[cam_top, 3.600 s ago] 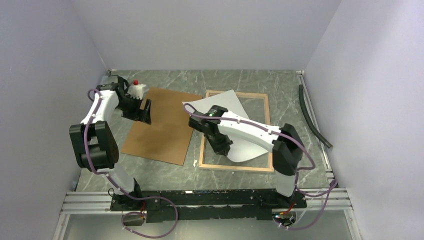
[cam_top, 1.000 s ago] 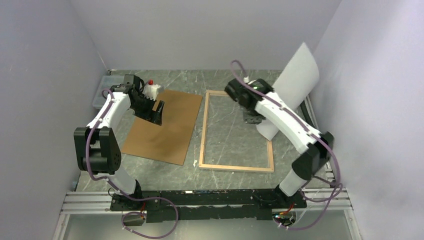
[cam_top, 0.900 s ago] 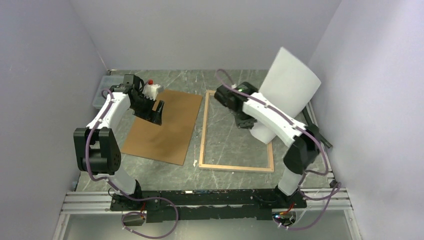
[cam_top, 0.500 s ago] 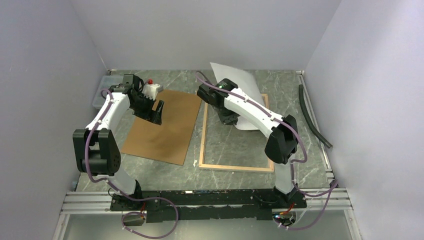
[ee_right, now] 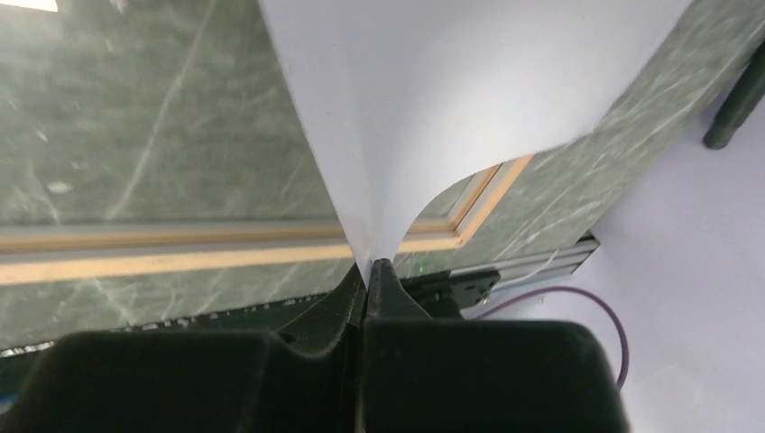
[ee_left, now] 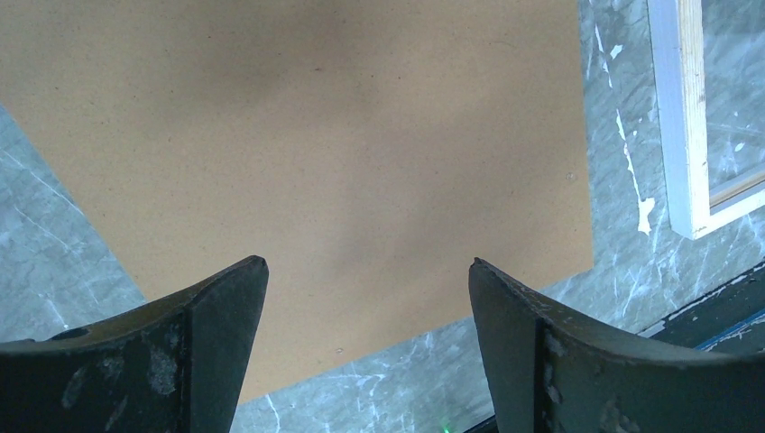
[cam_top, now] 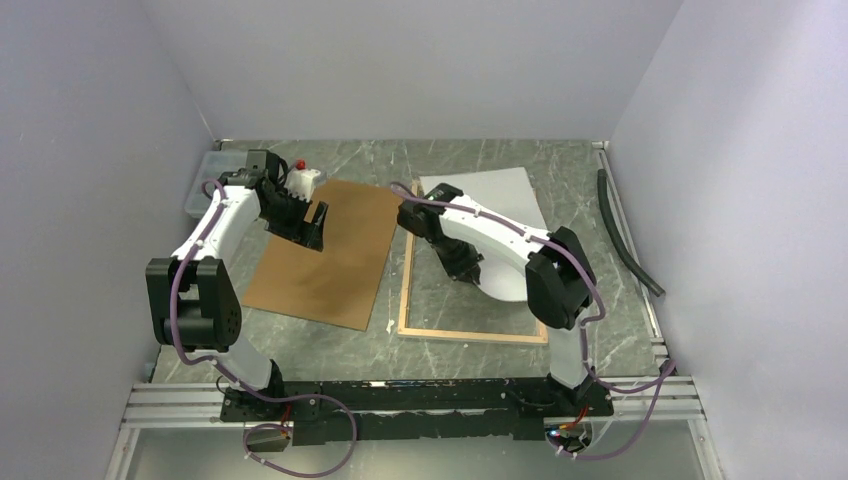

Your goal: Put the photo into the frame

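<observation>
The photo shows only its plain white back; it lies curved over the far and right part of the frame, which rests flat on the marble table with its light-wood rim up. My right gripper is shut on the photo's edge above the frame's middle. In the right wrist view the white sheet of the photo fans up from the pinched fingertips of the right gripper, with the frame's wood rim beyond. My left gripper hangs open over the brown backing panel, holding nothing; the left wrist view shows this left gripper above the backing panel.
A clear box sits at the far left. A black hose lies along the right wall. Walls close in on three sides. The frame's corner shows right of the panel.
My right arm swung the photo from upright near the right wall leftwards and down onto the frame. The left arm stayed over the panel, still open.
</observation>
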Tool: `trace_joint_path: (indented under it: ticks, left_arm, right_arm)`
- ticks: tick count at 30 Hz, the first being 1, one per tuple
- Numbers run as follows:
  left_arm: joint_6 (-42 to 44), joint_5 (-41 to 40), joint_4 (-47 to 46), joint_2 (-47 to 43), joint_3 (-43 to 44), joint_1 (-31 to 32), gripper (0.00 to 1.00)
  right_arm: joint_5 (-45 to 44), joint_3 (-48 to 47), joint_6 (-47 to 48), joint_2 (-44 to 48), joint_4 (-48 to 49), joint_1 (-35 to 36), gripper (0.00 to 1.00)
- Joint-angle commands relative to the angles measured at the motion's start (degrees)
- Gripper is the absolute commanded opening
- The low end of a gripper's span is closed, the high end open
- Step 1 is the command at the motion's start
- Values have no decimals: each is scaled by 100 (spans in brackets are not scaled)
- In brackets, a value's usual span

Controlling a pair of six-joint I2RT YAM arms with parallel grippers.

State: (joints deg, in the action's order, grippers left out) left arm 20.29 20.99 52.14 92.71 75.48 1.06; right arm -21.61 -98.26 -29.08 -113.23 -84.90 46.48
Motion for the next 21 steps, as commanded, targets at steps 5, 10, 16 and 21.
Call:
trace_joint_path:
  ticks: [5, 10, 16, 21]
  left_arm:
    - [14, 117, -113, -207, -93, -12, 88]
    - [30, 162, -172, -226, -156, -14, 88]
    - [44, 196, -254, -196, -264, -10, 88]
    - [53, 198, -300, -174, -315, -14, 88]
  right_arm:
    - [1378, 1077, -606, 1005, 576, 184, 0]
    - [1859, 1322, -785, 1073, 950, 243, 0]
    - [1894, 948, -793, 720, 1005, 446, 0]
    - [1785, 558, -722, 333, 923, 593, 0]
